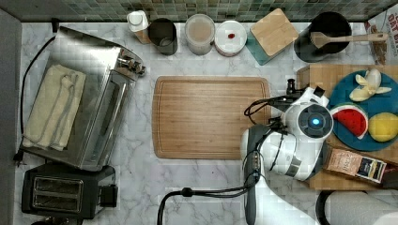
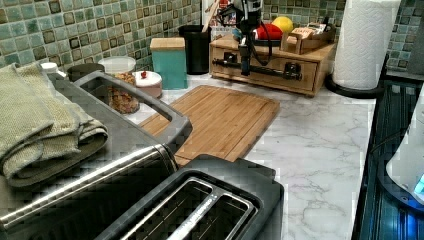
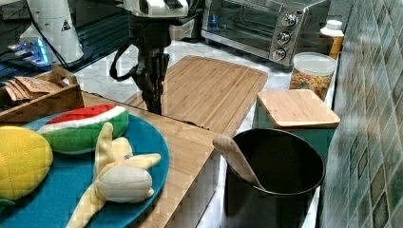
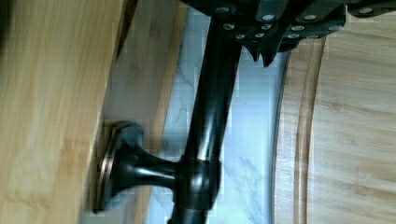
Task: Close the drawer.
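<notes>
Light-wood drawer point(image 2: 270, 70) with long black bar handle point(image 4: 210, 112) sits in the wooden block at the far end of the white marble worktop point(image 2: 310, 140) in the left view, front panel near flush. Black gripper point(image 2: 245, 52) hangs at the handle; its fingers are nearly closed. Grooved wooden cutting board point(image 1: 211, 117) lies just beside.

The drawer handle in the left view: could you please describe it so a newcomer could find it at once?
Start at the paper towel roll; to the left view's left stands a light-wood drawer box topped with toy fruit. The drawer handle is the long black bar across its front, the only dark horizontal rod there, with the gripper hanging at it.
</notes>
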Robot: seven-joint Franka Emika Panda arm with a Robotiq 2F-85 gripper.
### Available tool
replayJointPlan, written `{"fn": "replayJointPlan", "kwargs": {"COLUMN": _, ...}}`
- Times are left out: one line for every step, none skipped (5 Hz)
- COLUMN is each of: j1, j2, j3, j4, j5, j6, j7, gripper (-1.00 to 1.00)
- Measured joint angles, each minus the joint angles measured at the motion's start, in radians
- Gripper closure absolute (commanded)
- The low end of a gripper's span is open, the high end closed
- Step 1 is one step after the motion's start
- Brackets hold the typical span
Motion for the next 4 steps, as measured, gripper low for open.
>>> {"fn": "replayJointPlan", "kwargs": {"j1": 0.030, "j2": 0.007, "j3": -0.008, "j4": -0.004, "j5": -0.122, "j6": 0.009, "j7": 0.055, "gripper": 1.00}}
{"fn": "replayJointPlan", "kwargs": {"j1": 0.049, "j2": 0.007, "j3": -0.020, "j4": -0.014, "j5": -0.171, "j6": 0.030, "j7": 0.092, "gripper": 1.00}}
{"fn": "replayJointPlan", "kwargs": {"j1": 0.050, "j2": 0.007, "j3": -0.024, "j4": -0.020, "j5": -0.183, "j6": 0.046, "j7": 0.120, "gripper": 1.00}}
{"fn": "replayJointPlan", "kwargs": {"j1": 0.061, "j2": 0.007, "j3": -0.033, "j4": -0.021, "j5": -0.186, "j6": 0.046, "j7": 0.129, "gripper": 1.00}}
